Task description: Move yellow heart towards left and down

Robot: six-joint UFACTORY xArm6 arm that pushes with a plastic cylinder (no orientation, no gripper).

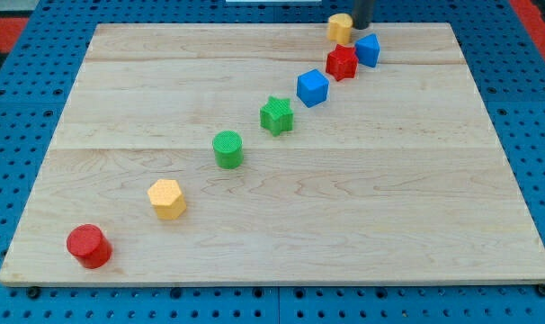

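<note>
Left to right, a diagonal row runs from the red cylinder block (pixel 89 246) upward. The yellow heart-shaped block (pixel 341 28) sits at the view's top; our tip (pixel 361 25), a bare rod without jaws, touches its right, suited to pushing leftward.

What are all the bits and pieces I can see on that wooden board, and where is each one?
Wooden board: one, pale, on a blue pegboard.
Red cylinder: one, bottom left.
Yellow hexagon block: one, up-right of it.
Green cylinder: one, left of centre.
Green star: one, centre top.
Blue cube: one, up-right of star.
Red star-like block: one, further up-right.
Blue block: one, beside red.
Yellow heart: one, top edge.
My tip: dark rod, against the heart's right side.
</note>
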